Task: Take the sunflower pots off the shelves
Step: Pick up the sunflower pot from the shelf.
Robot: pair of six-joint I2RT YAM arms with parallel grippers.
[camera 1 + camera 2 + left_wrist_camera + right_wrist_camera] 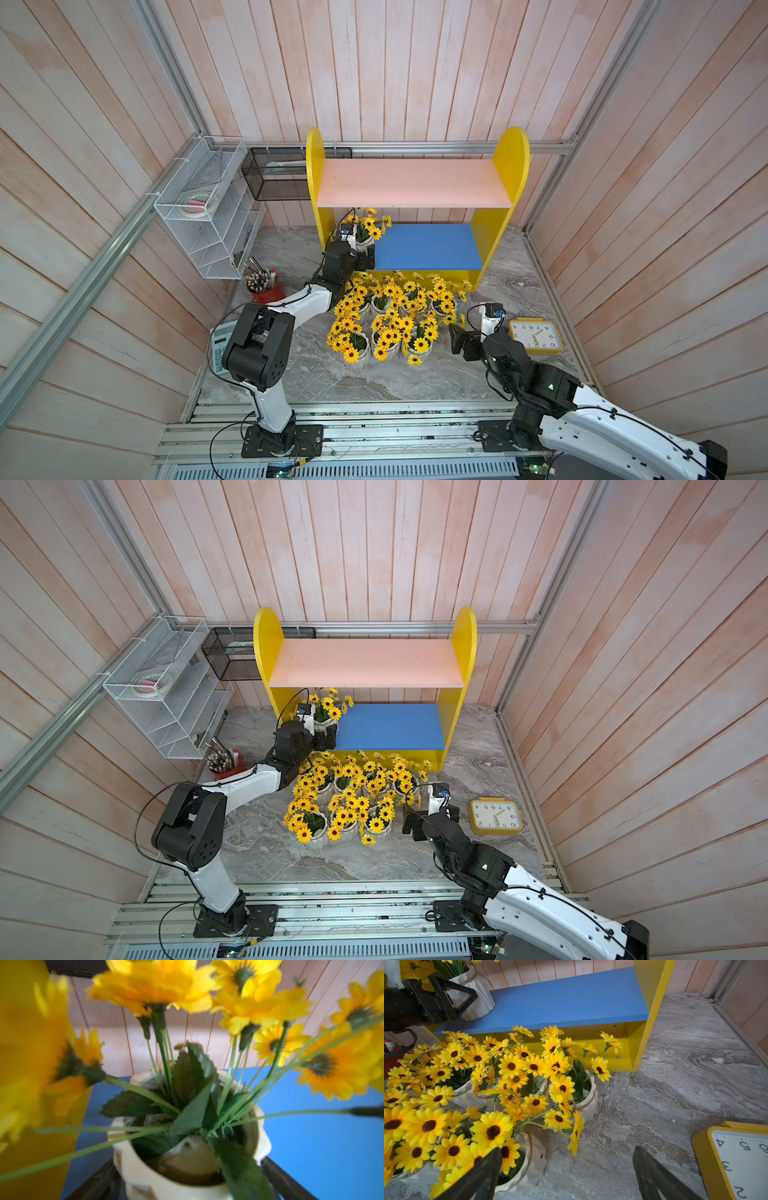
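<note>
Ceramic, white and ribbed, with twine at the rim and yellow dark-centred blooms on plastic stems, formed each of the sunflower pots [388, 328]. Most stood bunched on the veined grey marble tabletop [374, 382] before the yellow round-sided shelves [511, 166]. One pot [481, 1003] sat at the left end of the blue lower board [428, 247], straddled by the released left gripper [363, 252]. The right gripper [566, 1150] hung released beside the bunch, near a yellow clock [536, 336].

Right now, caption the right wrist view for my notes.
Open left gripper flanks the last white ribbed sunflower pot on the blue wooden board; others crowd the marble tabletop.
</note>
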